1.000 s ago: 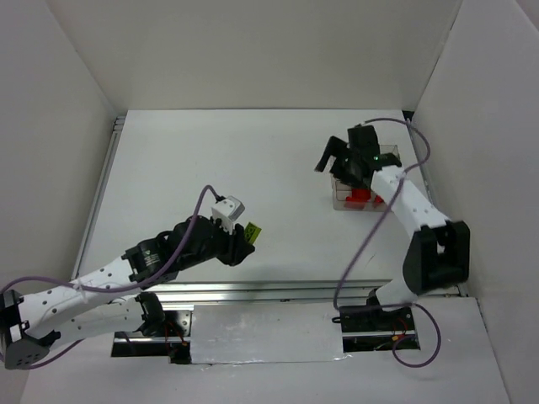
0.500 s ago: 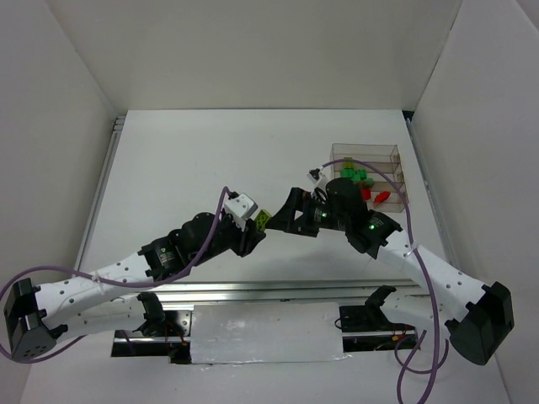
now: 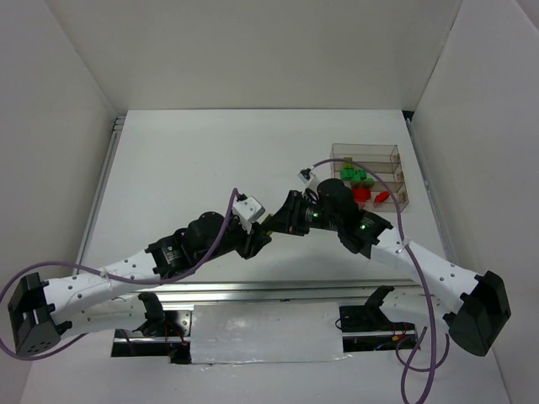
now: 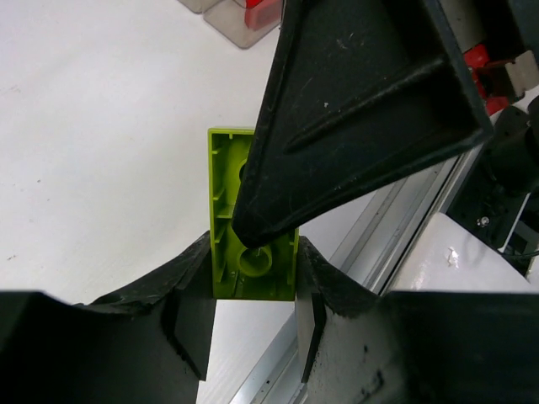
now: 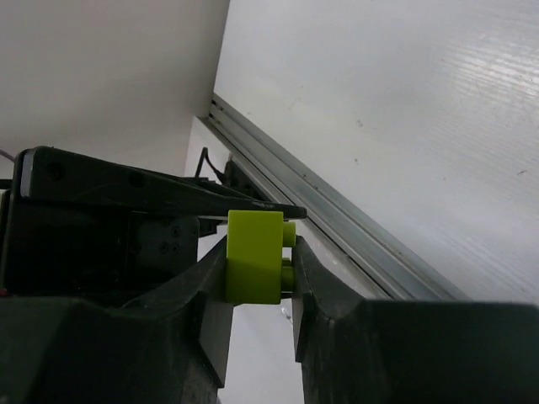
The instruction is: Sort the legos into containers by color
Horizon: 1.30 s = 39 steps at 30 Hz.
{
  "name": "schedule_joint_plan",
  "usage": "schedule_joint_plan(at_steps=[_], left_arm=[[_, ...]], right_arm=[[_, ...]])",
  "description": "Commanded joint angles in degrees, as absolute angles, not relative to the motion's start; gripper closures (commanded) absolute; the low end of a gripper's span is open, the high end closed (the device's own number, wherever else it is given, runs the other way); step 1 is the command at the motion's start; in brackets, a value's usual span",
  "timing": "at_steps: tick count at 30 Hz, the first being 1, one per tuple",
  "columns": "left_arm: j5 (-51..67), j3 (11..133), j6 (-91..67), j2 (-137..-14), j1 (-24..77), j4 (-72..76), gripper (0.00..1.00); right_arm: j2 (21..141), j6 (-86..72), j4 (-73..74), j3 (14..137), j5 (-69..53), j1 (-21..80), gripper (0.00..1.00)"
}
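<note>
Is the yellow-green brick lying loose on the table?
No, the brick is pinched in the left claw, held up above the table.

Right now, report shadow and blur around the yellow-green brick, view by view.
Left wrist: yellow-green brick sharp, right fingers looming dark across it. Right wrist: brick crisp, right fingers black, detail lost. Top: soft shadows on the table, brick too small to judge.
</note>
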<state>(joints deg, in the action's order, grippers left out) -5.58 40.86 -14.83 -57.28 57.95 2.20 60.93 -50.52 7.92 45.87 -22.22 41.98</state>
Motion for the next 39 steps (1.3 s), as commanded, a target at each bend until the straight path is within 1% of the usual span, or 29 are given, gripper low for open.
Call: schedule_joint_plan(at_steps=[1,2,4,5,6,7,8,10,11,12,14,15,16,18,19,20,23,24,26,27,28,29,30,32,33,35,36,37,39], left_arm=[[-4.4,41.7,-13.6,-58.3,58.1,5.4,0.99],[-4.8,41.7,-13.6,-58.3,58.2,5.4,0.96],[-7.8,41.7,-14.2,-58.4,58.2,5.1,0.65],[-10.1,41.7,-15.7,-58.4,58.2,4.9,0.08],[-12.0,41.9,-16.7,-58.4,58.2,4.6,0.01],[-14.4,42.1,-17.8,-58.4,58.2,3.9,0.01],[-19.2,42.4,-20.0,-58.4,58.1,1.9,0.0],[-24.4,44.8,-24.8,-58.9,58.0,-2.9,0.0],[-26.8,45.7,-26.7,-59.0,58.0,-5.4,0.01],[-31.5,47.6,-28.8,-59.5,57.8,-11.6,0.0],[-35.4,49.4,-34.5,-59.9,57.6,-21.0,0.0],[-35.6,50.5,-35.3,-59.7,57.5,-23.3,0.01],[-35.2,50.9,-36.5,-59.3,57.4,-25.3,0.01],[-34.1,51.6,-37.5,-57.4,57.4,-30.7,0.01],[-33.7,51.8,-38.2,-56.5,57.4,-32.2,0.0],[-33.1,51.8,-38.4,-54.2,57.4,-33.6,0.0],[-30.7,50.9,-38.5,-49.2,57.6,-37.0,0.01],[-29.5,50.4,-38.5,-47.9,57.7,-37.1,0.01],[-27.6,48.3,-38.1,-44.5,57.7,-36.0,0.0],[-26.9,47.7,-38.0,-43.8,57.9,-35.3,0.0],[-26.1,47.4,-37.9,-43.2,57.9,-34.5,0.01],[-25.4,47.2,-37.5,-43.1,58.0,-34.2,0.0],[-25.0,47.3,-37.3,-43.2,58.0,-34.0,0.01],[-24.7,48.3,-36.9,-44.6,57.9,-34.6,0.0],[-24.8,48.7,-36.7,-45.1,58.0,-35.0,0.0],[-26.0,49.7,-37.1,-46.3,57.9,-36.3,0.01],[-26.5,49.9,-37.5,-46.6,58.0,-36.6,0.01],[-26.6,50.1,-37.7,-46.8,58.0,-36.8,0.01],[-27.4,50.4,-38.2,-47.0,58.0,-37.6,0.01]], right_arm=[[61.3,-51.5,4.0,47.4,-21.3,42.6,1.0],[61.2,-51.5,3.6,47.2,-21.5,42.6,1.0],[61.3,-51.5,3.5,47.0,-22.0,42.7,1.0],[61.3,-51.2,3.5,47.0,-21.7,42.7,1.0],[61.2,-50.5,4.2,47.5,-20.7,42.6,1.0],[61.3,-48.7,6.8,48.1,-18.5,42.5,1.0],[61.5,-47.3,8.7,48.8,-12.2,42.0,1.0],[64.8,-43.1,14.3,52.1,-5.3,37.4,1.0],[66.7,-42.0,16.1,53.5,-2.7,34.5,1.0],[71.7,-40.8,19.0,57.1,-0.1,26.5,1.0],[77.1,-40.3,20.1,63.0,3.9,19.6,1.0],[80.0,-40.6,20.9,65.2,7.7,16.6,1.0],[85.3,-41.3,21.7,67.6,9.0,11.6,1.0],[90.4,-43.1,22.4,74.1,12.7,7.9,1.0],[95.3,-43.5,22.9,76.4,13.7,5.2,1.0],[97.8,-44.1,24.1,81.5,15.0,4.1,1.0],[106.2,-43.3,26.5,90.1,13.9,1.0,1.0],[109.2,-42.7,27.1,91.7,13.7,0.6,1.0],[111.5,-42.2,27.8,95.3,13.6,0.4,1.0],[113.3,-41.3,28.1,96.3,13.5,-1.3,1.0],[114.2,-41.0,28.6,97.4,13.4,-1.5,0.99],[115.0,-40.4,29.3,99.3,13.2,-2.1,0.95],[116.5,-40.3,30.7,100.2,12.9,-2.4,0.8],[117.6,-40.3,31.5,101.5,13.2,-2.9,0.43],[117.9,-40.2,31.4,101.5,13.4,-3.1,0.29],[118.2,-39.6,31.1,102.0,13.8,-3.3,0.21],[118.8,-39.2,32.1,102.7,13.9,-3.4,0.1],[119.1,-38.9,32.6,103.5,13.8,-3.5,0.07],[118.7,-38.1,35.2,105.8,13.6,-3.3,0.06]])
